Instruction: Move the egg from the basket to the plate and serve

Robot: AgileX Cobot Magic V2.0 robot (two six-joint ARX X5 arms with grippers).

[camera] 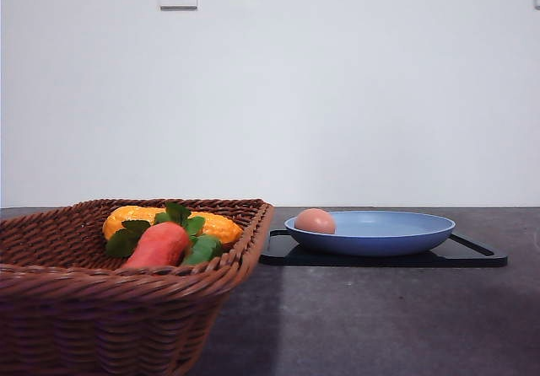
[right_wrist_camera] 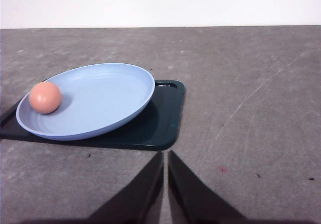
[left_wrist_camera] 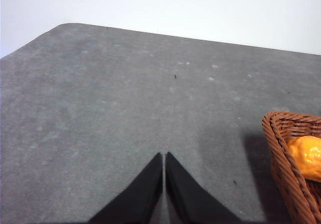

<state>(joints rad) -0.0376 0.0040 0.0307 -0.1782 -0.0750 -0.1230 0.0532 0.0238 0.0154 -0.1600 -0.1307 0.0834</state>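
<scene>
Now, front view – egg: the egg [camera: 315,220] lies in the plate [camera: 396,234], against its left rim and away from the middle.
Front view – plate: the light blue plate sits on a flat black tray [camera: 472,256], which rests on the dark table [camera: 380,325].
Front view – basket: the basket [camera: 101,308] holds a carrot [camera: 158,245] with green leaves and a yellow-orange corn-like piece [camera: 215,224]; no egg is visible in it.
Left wrist view – gripper: the left gripper [left_wrist_camera: 164,156] has its two dark fingers pressed together with nothing between them, over bare table.
Left wrist view – surroundings: a corner of the basket with the corn-like piece in it lies off to one side of the fingers, apart from them.
Right wrist view – gripper: the right gripper [right_wrist_camera: 165,154] is likewise closed on nothing, tips meeting.
Right wrist view – task things: the tray's near edge lies just ahead of the fingertips; the plate is beyond and to one side, with the egg at the plate's left rim.
Progress – done: the transfer looks finished, judging by the egg resting in the plate.
Progress – left: serving appears to remain, probably by moving the plate or tray, which neither gripper is touching.
</scene>
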